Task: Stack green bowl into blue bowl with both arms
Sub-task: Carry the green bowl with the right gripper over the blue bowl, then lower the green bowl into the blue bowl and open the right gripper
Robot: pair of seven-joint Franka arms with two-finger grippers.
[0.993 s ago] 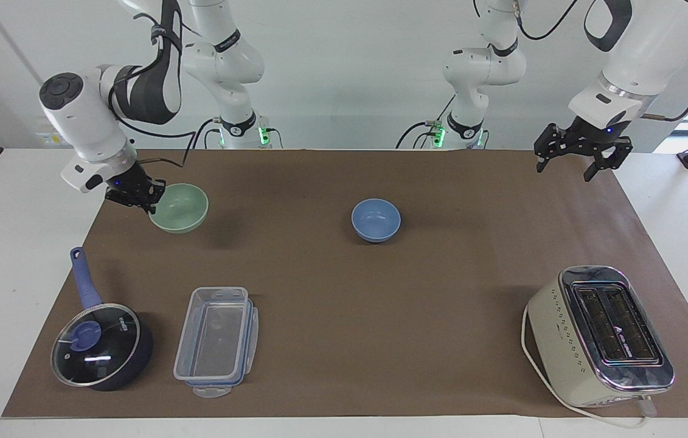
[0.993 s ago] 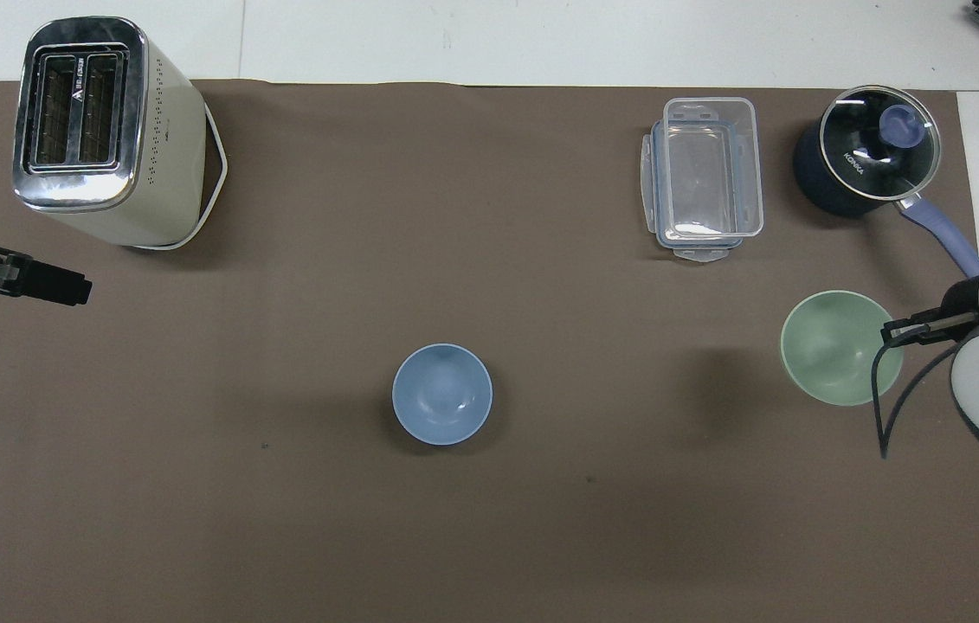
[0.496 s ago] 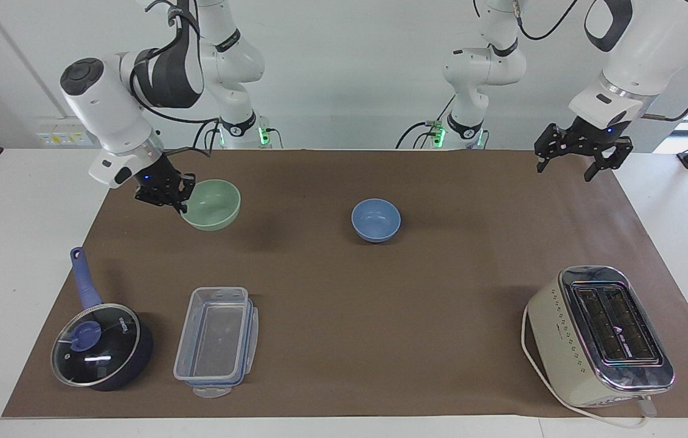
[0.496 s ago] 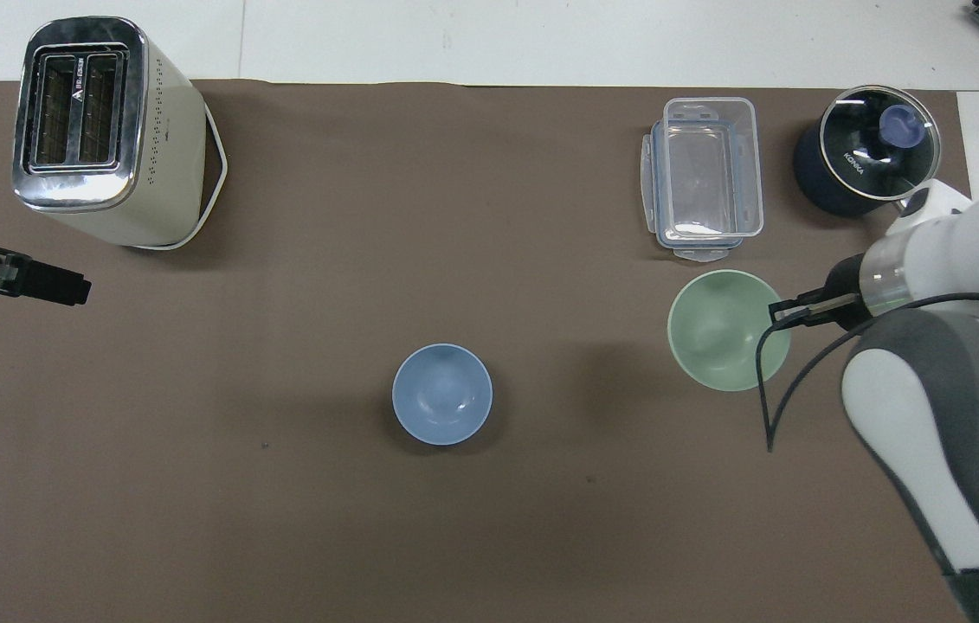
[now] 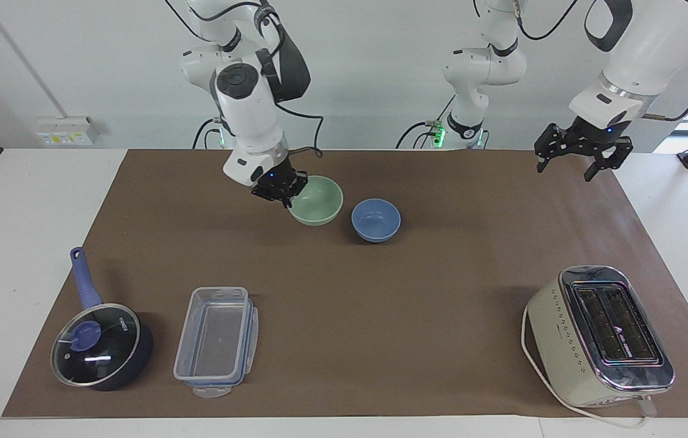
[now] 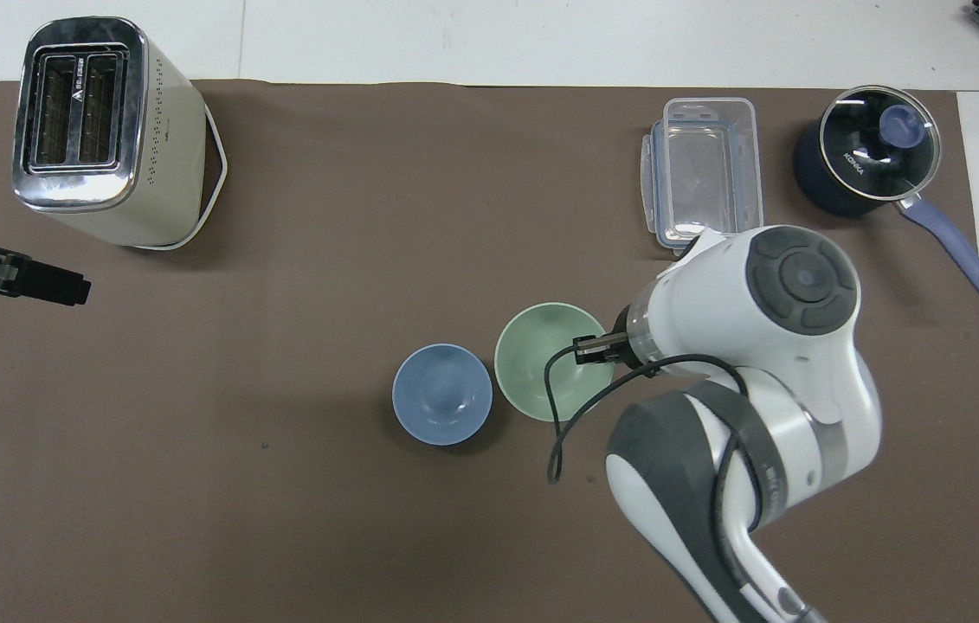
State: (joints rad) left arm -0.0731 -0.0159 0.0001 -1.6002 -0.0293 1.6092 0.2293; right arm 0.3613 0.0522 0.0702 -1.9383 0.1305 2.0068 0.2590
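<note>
My right gripper [image 5: 287, 196] is shut on the rim of the pale green bowl [image 5: 319, 201] and holds it upright well above the brown mat. The bowl hangs close beside the blue bowl [image 5: 376, 219], toward the right arm's end of the table. In the overhead view the green bowl [image 6: 537, 359] nearly touches the blue bowl [image 6: 441, 394], with the right gripper [image 6: 590, 350] at the green bowl's rim. The blue bowl stands empty on the mat's middle. My left gripper [image 5: 580, 159] is open and empty, raised over the mat's corner at the left arm's end; it also shows in the overhead view [image 6: 65, 290].
A cream toaster [image 5: 599, 334] stands at the left arm's end, farther from the robots. A clear plastic container [image 5: 216, 340] and a dark blue lidded saucepan [image 5: 100, 344] sit at the right arm's end, farther out. Two static white arms [image 5: 477, 67] stand at the table's back edge.
My right arm has carried the green bowl from the right arm's end of the mat across to just beside the blue bowl. The left arm has stayed still.
</note>
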